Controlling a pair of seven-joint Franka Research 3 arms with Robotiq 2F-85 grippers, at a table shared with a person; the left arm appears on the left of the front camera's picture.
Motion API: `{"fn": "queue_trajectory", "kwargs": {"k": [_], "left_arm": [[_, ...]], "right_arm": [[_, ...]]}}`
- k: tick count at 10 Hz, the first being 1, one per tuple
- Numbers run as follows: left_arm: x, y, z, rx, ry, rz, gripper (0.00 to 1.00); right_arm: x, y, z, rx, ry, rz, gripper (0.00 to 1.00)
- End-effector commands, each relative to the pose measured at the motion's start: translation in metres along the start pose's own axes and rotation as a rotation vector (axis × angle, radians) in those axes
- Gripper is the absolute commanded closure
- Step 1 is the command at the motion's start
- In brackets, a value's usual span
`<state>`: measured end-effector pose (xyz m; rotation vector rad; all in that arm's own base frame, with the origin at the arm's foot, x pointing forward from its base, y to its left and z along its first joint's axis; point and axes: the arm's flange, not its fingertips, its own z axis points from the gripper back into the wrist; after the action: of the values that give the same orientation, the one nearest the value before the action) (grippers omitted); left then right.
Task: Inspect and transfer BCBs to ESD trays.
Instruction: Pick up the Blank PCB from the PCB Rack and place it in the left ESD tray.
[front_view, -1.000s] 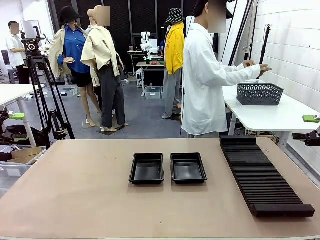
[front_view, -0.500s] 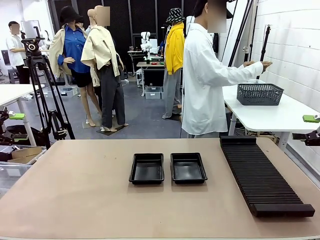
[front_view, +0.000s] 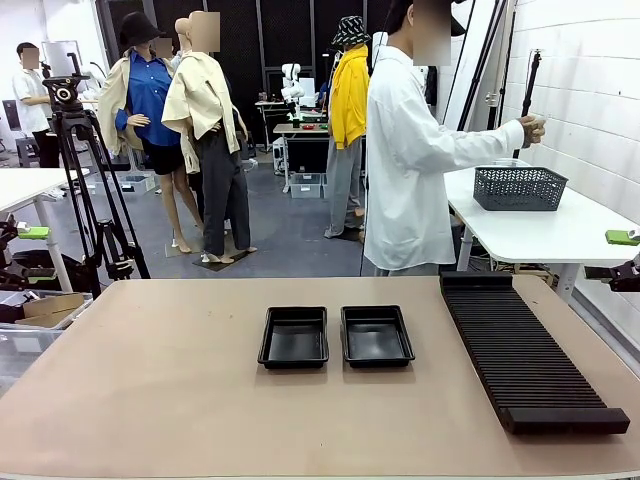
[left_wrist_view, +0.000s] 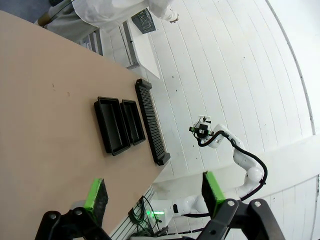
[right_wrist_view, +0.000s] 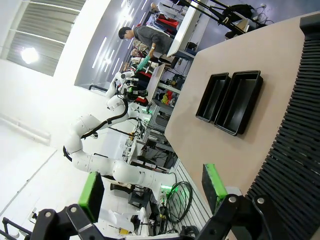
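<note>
Tan tabletop (front_view: 150, 380) with two shallow glossy black plastic trays (front_view: 293, 342): likely light, slick, best pinched at rim. Left gripper (left_wrist_view: 154, 190), right gripper (right_wrist_view: 152, 190) spread, empty.

Front view, room:
- Right edge: white panelled wall (front_view: 600, 90).
- Centre: grey floor (front_view: 290, 225), running back to dark panels (front_view: 290, 30) at top centre.
- Right, mid-height: white table (front_view: 530, 235) carrying a dark mesh basket (front_view: 520, 187).
- Left: black camera tripod (front_view: 85, 180) standing beside a second white table (front_view: 20, 185).
- Lower left: cardboard box (front_view: 45, 308).
- Foreground: tan tabletop (front_view: 150, 380).

Right wrist view, upper left: bright round light (right_wrist_view: 29, 55).
</note>
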<state>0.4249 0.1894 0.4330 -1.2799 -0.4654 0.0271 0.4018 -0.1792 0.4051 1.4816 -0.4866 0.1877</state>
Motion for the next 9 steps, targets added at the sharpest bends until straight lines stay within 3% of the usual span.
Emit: {"fn": "queue_trajectory", "kwargs": {"k": [1,9], "left_arm": [[0.0000,-0.0025,0.0010,0.008,-0.007,0.010,0.00],[0.0000,-0.0025,0.0010,0.008,-0.007,0.010,0.00]], "right_arm": [[-0.0005,-0.0003,0.0003,0.000,-0.001,-0.001,0.00],[-0.0005,-0.0003,0.0003,0.000,-0.001,-0.001,0.00]]}}
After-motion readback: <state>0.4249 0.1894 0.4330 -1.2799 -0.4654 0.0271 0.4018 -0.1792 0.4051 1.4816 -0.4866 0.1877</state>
